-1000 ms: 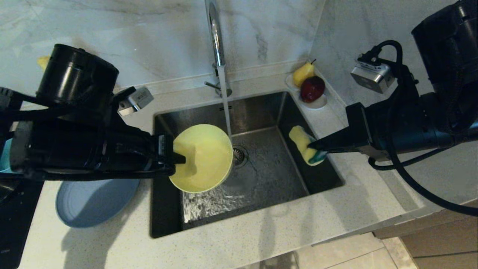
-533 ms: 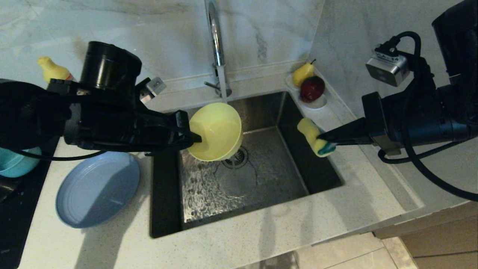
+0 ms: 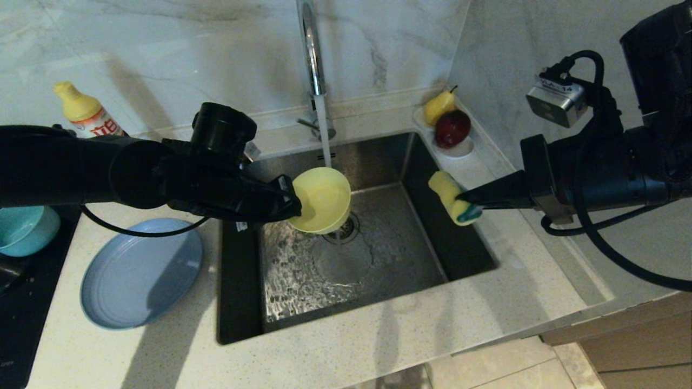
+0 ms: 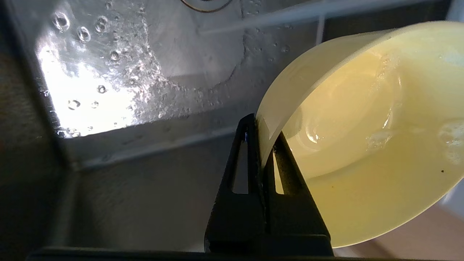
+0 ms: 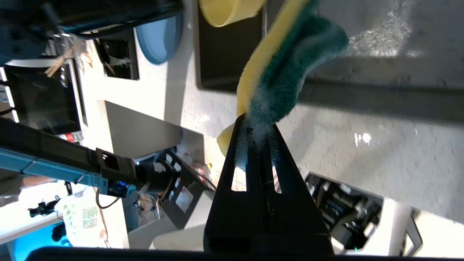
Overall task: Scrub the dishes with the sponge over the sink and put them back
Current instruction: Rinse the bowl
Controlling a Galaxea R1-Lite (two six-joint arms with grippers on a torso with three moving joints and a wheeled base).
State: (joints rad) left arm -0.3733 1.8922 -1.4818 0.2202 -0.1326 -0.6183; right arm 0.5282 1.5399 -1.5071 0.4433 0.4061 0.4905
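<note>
**Op A:** What have I got on the left side right now?

**Op B:** From my station, the left gripper (image 3: 294, 208) sits over the sink (image 3: 246, 324), jaws clamped on the rim of the yellow bowl (image 3: 323, 197). The left wrist view shows one finger inside the wall and one outside, pinching the edge (image 4: 261, 145). The bowl is tilted, its opening facing up and toward the left arm, and it hangs just above the drain strainer (image 3: 346, 229).

**Op A:** Water running?

**Op B:** Yes, a stream drops from the chrome faucet (image 3: 311, 48) and passes behind the bowl (the basin floor is wet and rippled).

**Op A:** And the right side?

**Op B:** I have the right gripper (image 3: 466, 205) out over the sink's right edge, jaws pressed together on one end of the sponge (image 3: 451, 197). The right wrist view shows the green scouring face and yellow foam (image 5: 282, 72) bent, with suds at the pinch point. Sponge and bowl are apart, with open basin between them.

**Op A:** Other dishes?

**Op B:** The grey-blue plate (image 3: 141, 273) lies flat on the counter (image 3: 378, 346) left of the sink. The teal-blue bowl (image 3: 27, 229) is farther left, on a dark surface at the frame edge. A yellow-capped bottle (image 3: 86, 116) stands by the back wall, and a small white dish (image 3: 459, 148) with a pear (image 3: 439, 105) and a red apple (image 3: 452, 128) is in the far right corner.
</note>
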